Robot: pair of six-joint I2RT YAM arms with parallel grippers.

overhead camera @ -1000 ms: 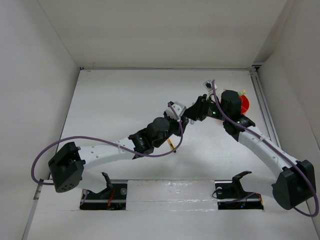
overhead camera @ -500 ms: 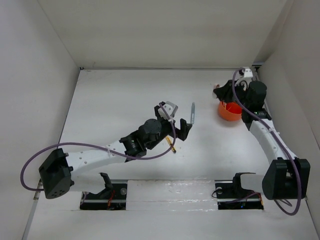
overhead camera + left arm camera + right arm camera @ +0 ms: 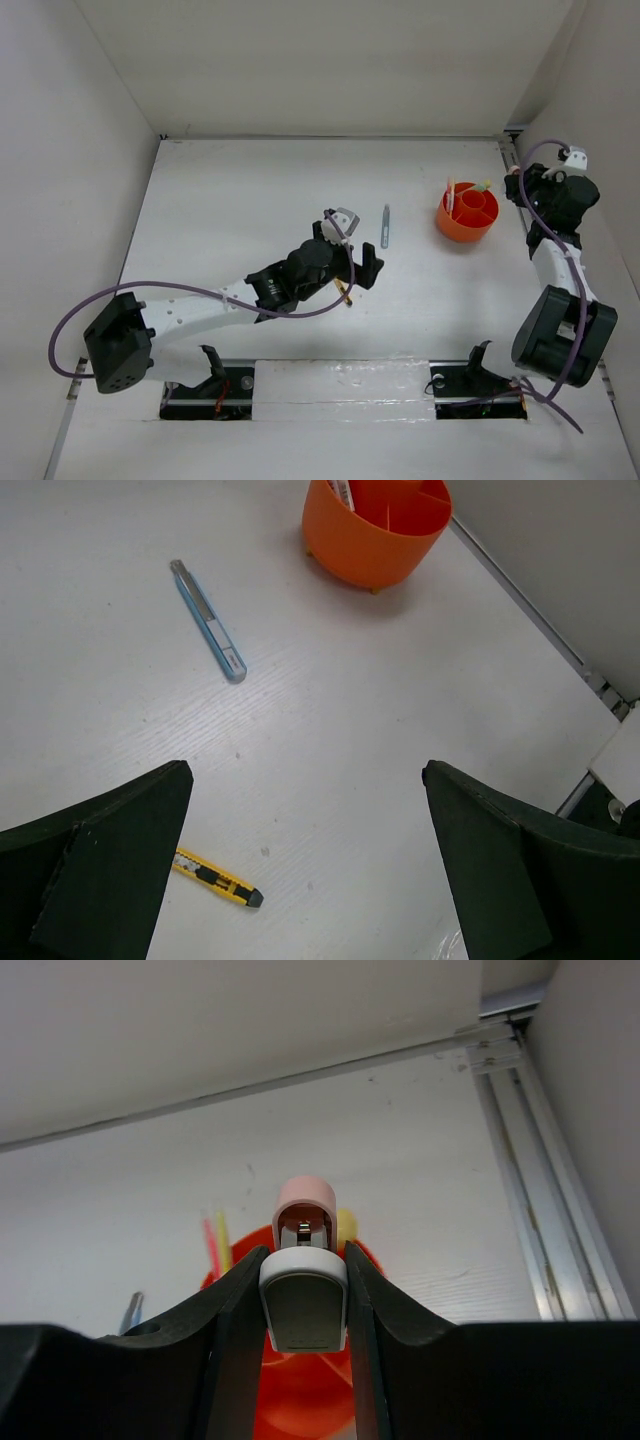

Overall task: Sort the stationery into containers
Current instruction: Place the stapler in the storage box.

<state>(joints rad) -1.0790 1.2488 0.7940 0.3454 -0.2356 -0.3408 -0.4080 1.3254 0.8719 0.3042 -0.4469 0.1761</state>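
Left jaws: spread wide with nothing between them, hanging over the middle of the surface (image 3: 330, 710) at the end of the left arm (image 3: 300, 268)
Right jaws: closed on a pink-topped stapler (image 3: 303, 1305), pinched from both sides, its pink end poking out past the tips; held by the right edge of the surface, to the right of the orange pot (image 3: 465, 233) and clear of it
Orange pot: upright near the right edge, toward the far right corner, split inside into compartments
In the pot: thin pens (image 3: 221, 1242), one pink and one yellow, standing above the rim; which compartment cannot be told
Grey-blue utility knife: flat at mid-surface, left of the pot and well apart from it, just beyond the left jaws
Yellow-black utility knife: flat, closer to the near edge than the grey-blue utility knife, partly hidden under the left arm in the top view
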